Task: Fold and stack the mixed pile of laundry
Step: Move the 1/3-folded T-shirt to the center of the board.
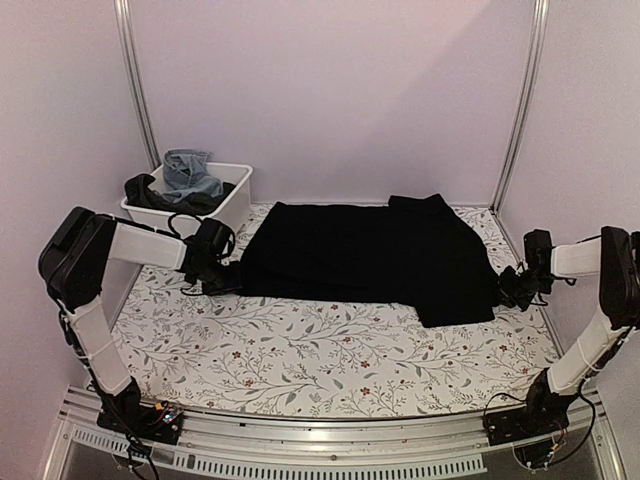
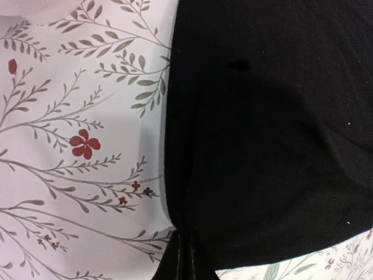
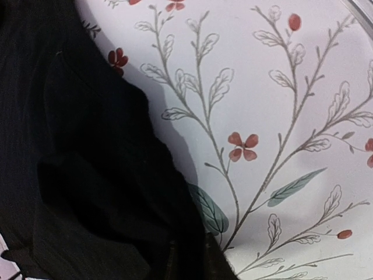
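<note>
A large black cloth (image 1: 370,250) from the laundry pile lies spread flat across the back half of the floral table. At its left edge my left gripper (image 1: 222,280) is shut on the cloth; in the left wrist view its fingers (image 2: 187,256) pinch a gathered fold of the black cloth (image 2: 268,146). At the right edge my right gripper (image 1: 512,288) is low on the table. In the right wrist view its fingers (image 3: 189,262) stand close together with the black cloth (image 3: 87,175) between them. Light blue jeans (image 1: 190,172) and dark clothes (image 1: 150,192) lie in the bin.
The white plastic bin (image 1: 240,200) stands at the back left corner, just behind my left arm. Metal frame posts (image 1: 520,100) rise at the back corners, and walls close three sides. The floral table cover (image 1: 320,350) stretches in front of the cloth.
</note>
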Tool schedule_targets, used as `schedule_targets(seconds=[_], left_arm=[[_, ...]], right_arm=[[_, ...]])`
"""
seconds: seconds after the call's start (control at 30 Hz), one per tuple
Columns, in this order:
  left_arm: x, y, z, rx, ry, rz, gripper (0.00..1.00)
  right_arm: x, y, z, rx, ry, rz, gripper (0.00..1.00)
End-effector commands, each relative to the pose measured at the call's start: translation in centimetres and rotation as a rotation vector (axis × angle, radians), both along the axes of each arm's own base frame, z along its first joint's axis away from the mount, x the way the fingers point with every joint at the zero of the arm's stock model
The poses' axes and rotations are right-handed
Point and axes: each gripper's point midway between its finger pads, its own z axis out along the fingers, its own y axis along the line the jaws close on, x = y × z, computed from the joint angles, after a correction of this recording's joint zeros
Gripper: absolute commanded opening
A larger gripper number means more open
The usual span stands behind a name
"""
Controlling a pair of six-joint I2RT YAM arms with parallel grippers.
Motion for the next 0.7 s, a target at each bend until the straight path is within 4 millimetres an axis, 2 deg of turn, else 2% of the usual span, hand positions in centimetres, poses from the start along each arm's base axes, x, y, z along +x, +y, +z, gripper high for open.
schedule_targets(seconds=[0.0,0.17,0.33,0.5,0.67], left_arm=[[-2.2,1.2,-0.5,0.01,0.056,0.019,0.0],[-4.9,2.6,0.1,0.023,0.074,0.052,0.0],[-7.7,4.4,-0.3,0.061,0.106,0.082,0.0],[-9.8,4.7,-1.3,0.053,0.161,0.082,0.0],[-11.2,5.2,-0.6,0.046,0.172,0.108,0.0]], right_arm=[[-1.1,1.0,-0.5,0.051,0.013,0.025,0.0],[-3.5,2.2,-0.4,0.112,0.029,0.012,0.0],[-6.1,2.8,-0.3,0.147,0.062,-0.036,0.0],[-7.8,3.3,0.5,0.168,0.074,-0.047,0.0],[-9.3,3.4,0.9,0.16,0.1,-0.043,0.0]])
